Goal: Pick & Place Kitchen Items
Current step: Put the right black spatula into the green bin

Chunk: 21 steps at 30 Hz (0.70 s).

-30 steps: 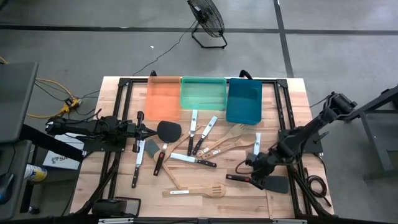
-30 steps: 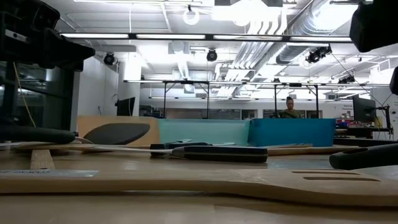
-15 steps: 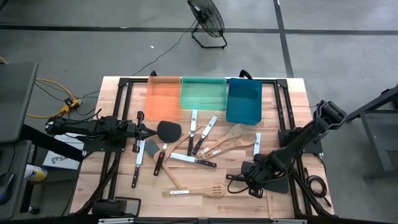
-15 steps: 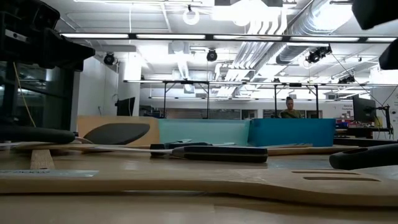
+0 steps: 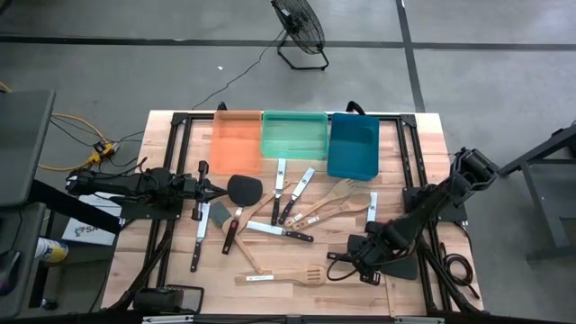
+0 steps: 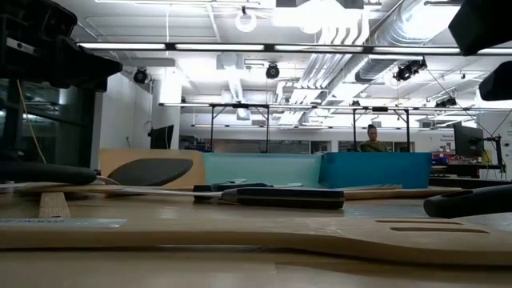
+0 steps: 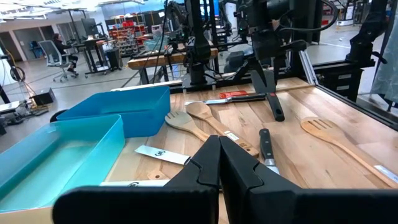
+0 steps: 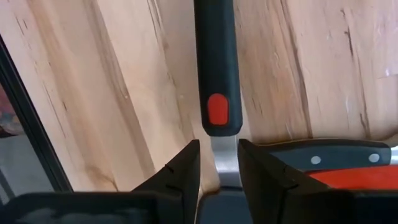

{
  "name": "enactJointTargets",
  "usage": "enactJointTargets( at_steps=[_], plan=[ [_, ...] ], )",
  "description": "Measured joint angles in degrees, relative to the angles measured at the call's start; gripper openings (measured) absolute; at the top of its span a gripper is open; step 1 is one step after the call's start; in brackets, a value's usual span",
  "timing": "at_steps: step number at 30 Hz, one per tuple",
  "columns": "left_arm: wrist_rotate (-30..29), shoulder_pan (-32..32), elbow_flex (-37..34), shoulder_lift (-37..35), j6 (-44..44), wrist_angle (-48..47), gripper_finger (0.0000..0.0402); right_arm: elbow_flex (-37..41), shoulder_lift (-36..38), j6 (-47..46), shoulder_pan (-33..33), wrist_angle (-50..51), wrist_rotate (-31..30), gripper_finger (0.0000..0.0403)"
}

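We see black spatula (image 5: 400,266) flat on counter (image 5: 297,297), near right corner. Our right gripper (image 5: 363,256) low over its handle (image 8: 216,68), red dot on handle end; jaws part open above steel neck (image 8: 222,155), fingers (image 8: 176,171) either side. Knife with riveted black handle (image 8: 336,154) just beside. Other utensils mid-counter: knives (image 5: 281,231), wooden spoons (image 5: 333,200), slotted wooden turner (image 5: 281,276). Orange tray (image 5: 238,139), green tray (image 5: 294,134), blue tray (image 5: 352,146) along far edge. Our left gripper (image 5: 212,189) waits at left, jaws together.
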State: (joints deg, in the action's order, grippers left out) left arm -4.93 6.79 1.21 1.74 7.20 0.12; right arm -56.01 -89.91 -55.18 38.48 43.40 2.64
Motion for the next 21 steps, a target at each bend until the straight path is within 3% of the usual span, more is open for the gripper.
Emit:
enactJointTargets(
  at_steps=[9, 21],
  plan=[
    [0.0, 0.0, 0.0, 0.0, 0.0, 0.0, 0.0, 0.0, 0.0, 4.1, 0.0, -0.1, -0.8, 0.0111],
    [0.0, 0.0, 0.0, 0.0, 0.0, 0.0, 0.0, 0.0, -2.7, 6.0, 0.0, -1.6, -3.3, 0.0286]
  ],
)
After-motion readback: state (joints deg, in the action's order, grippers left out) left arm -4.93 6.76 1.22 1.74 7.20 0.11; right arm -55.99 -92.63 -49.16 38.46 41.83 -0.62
